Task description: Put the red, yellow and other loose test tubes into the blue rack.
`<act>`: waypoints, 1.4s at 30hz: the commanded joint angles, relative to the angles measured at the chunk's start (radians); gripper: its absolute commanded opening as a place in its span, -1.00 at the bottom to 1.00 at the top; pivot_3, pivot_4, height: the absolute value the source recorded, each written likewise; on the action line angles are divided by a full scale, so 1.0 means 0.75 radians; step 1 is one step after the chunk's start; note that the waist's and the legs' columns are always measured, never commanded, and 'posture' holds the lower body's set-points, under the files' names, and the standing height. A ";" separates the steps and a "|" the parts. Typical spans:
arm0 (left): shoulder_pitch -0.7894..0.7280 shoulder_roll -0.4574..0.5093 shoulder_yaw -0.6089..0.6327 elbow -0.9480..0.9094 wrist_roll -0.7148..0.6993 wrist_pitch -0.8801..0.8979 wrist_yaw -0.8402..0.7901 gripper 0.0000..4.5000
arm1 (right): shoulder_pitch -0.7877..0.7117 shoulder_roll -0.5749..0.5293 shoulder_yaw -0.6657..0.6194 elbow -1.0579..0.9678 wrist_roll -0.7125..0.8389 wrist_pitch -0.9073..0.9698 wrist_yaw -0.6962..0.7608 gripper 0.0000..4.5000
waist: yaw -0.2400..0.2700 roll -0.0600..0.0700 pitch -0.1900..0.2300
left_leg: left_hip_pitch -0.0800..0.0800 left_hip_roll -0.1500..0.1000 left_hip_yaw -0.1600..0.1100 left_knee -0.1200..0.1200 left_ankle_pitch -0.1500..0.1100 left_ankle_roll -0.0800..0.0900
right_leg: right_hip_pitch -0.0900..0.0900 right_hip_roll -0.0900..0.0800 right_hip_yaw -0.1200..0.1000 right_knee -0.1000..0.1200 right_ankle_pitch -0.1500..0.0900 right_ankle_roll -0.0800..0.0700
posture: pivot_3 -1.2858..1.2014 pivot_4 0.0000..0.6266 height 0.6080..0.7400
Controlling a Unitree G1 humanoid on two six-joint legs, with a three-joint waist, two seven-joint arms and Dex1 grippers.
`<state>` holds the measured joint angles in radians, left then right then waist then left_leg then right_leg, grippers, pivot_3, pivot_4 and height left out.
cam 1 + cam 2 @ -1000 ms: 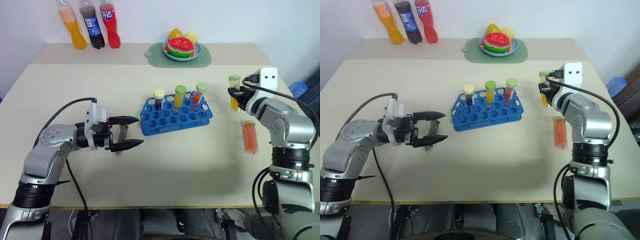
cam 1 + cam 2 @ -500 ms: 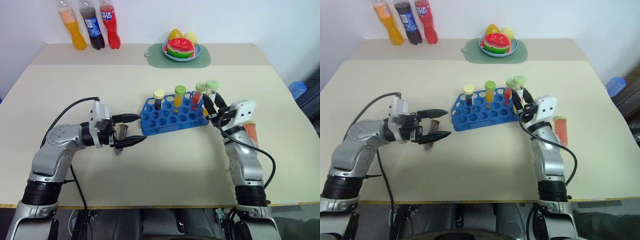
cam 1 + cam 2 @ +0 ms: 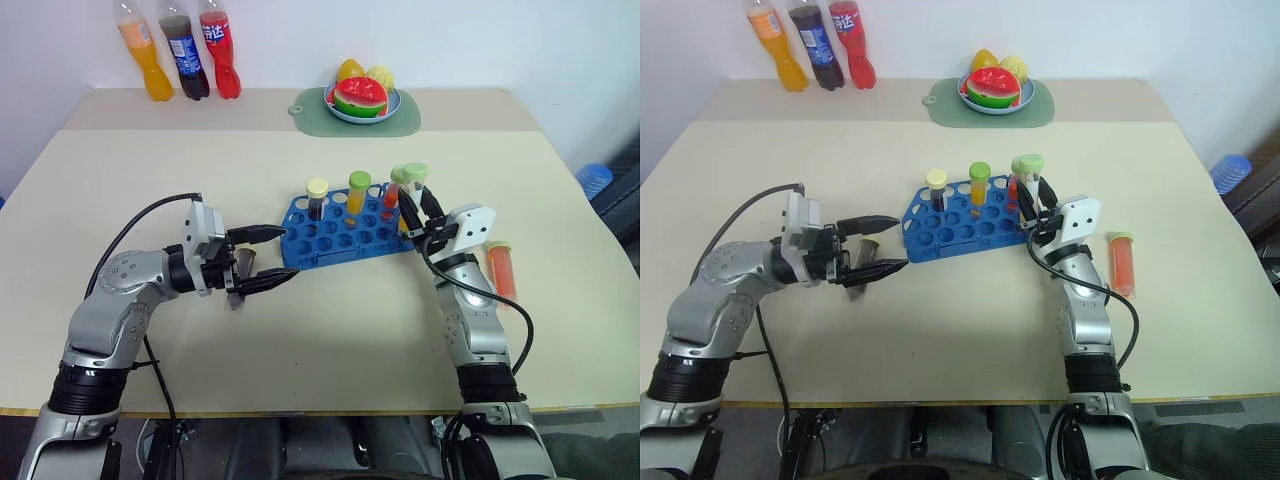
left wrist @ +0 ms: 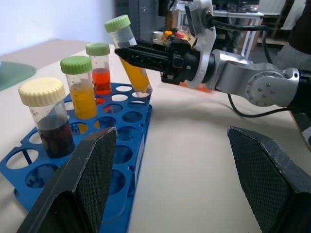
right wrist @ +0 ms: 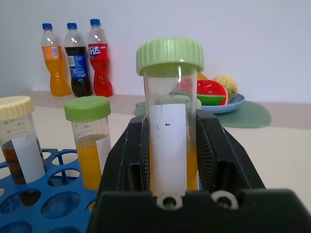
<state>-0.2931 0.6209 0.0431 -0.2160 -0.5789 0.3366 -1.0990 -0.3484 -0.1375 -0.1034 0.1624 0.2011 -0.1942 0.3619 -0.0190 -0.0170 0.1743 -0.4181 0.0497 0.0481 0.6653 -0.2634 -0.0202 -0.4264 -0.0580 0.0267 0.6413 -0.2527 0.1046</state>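
The blue rack [image 3: 345, 238] lies mid-table with three capped test tubes standing in it: dark brown [image 3: 318, 200], yellow-orange [image 3: 359, 195] and red [image 3: 394, 192]. My right gripper [image 3: 414, 207] is shut on a yellow test tube with a pale green cap [image 4: 137, 77]. It holds the tube tilted, its lower tip just above the holes at the rack's right end. An orange-red test tube [image 3: 500, 273] lies loose on the table to the right of that arm. My left gripper [image 3: 286, 255] stands open beside the rack's left end, with nothing held.
Three soda bottles [image 3: 180, 55] stand at the back left. A plate of fruit [image 3: 364, 98] sits on a pale green mat [image 3: 400, 118] at the back. A blue object [image 3: 597, 176] lies off the table's right edge.
My right gripper has carried the yellow tube left and down, from the table's right side to the rack's right end, and has turned it more upright. The left gripper has moved a little to the right and back, toward the rack.
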 commanded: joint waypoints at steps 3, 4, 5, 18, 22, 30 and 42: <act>0.001 -0.002 0.017 -0.043 -0.015 -0.006 0.013 0.68 | 0.000 0.017 0.026 -0.033 0.035 -0.055 0.046 -0.64 | 0.000 0.000 0.000 | 0.001 0.000 0.000 0.000 0.000 0.000 | 0.000 0.000 0.000 0.002 0.000 0.000 | 0.03 -0.52 1.00; 0.001 -0.002 0.017 -0.042 -0.014 -0.007 0.015 0.68 | 0.007 0.018 0.033 -0.055 0.048 -0.059 0.064 -0.64 | 0.000 0.000 0.000 | 0.001 0.000 0.000 0.000 0.000 0.000 | 0.000 0.000 0.000 0.002 0.000 0.000 | 0.03 -0.52 1.00; 0.001 -0.001 0.016 -0.042 -0.014 -0.007 0.016 0.68 | 0.015 0.019 0.040 -0.075 0.061 -0.058 0.080 -0.64 | 0.000 0.000 0.000 | 0.001 0.000 0.000 0.000 0.000 0.000 | 0.000 0.000 0.000 0.002 0.000 0.000 | 0.03 -0.52 1.00; 0.000 -0.013 0.004 -0.038 -0.007 -0.017 0.017 0.68 | 0.016 -0.290 -0.129 -0.580 0.302 0.545 0.033 -0.64 | 0.008 0.000 0.000 | 0.002 -0.001 0.000 0.001 0.000 -0.001 | 0.000 -0.001 0.000 0.005 -0.001 -0.001 | 0.03 -0.52 1.00; -0.004 -0.028 -0.007 -0.028 0.002 -0.024 0.015 0.68 | 0.002 -0.567 -0.229 -0.643 0.480 1.145 -0.002 -0.64 | 0.009 0.000 0.000 | 0.003 -0.001 0.000 0.000 0.000 -0.001 | 0.000 -0.001 0.000 0.005 -0.002 -0.002 | 0.03 -0.52 1.00; -0.016 -0.042 -0.035 -0.011 0.014 -0.043 -0.002 0.68 | -0.120 -0.727 -0.211 -0.426 0.652 1.808 0.023 -0.64 | 0.000 -0.001 0.000 | 0.003 -0.001 0.000 0.000 0.000 0.000 | 0.000 -0.001 0.001 0.005 -0.003 -0.006 | 0.03 -0.52 1.00; 0.018 -0.014 -0.046 -0.091 0.012 -0.030 -0.018 0.68 | -0.318 -0.758 0.006 -0.218 0.536 1.982 0.103 0.59 | 0.005 -0.001 0.000 | 0.002 -0.001 0.000 0.000 0.000 0.000 | 0.000 0.000 0.002 0.004 -0.002 -0.003 | 0.03 -0.52 1.00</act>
<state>-0.2838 0.6036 0.0045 -0.2488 -0.5621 0.3180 -1.1121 -0.5576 -0.6887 -0.0975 0.0099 0.6189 1.2997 0.4326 -0.0153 -0.0176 0.1740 -0.4165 0.0492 0.0482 0.6654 -0.2632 -0.0203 -0.4263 -0.0578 0.0280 0.6443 -0.2541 0.1029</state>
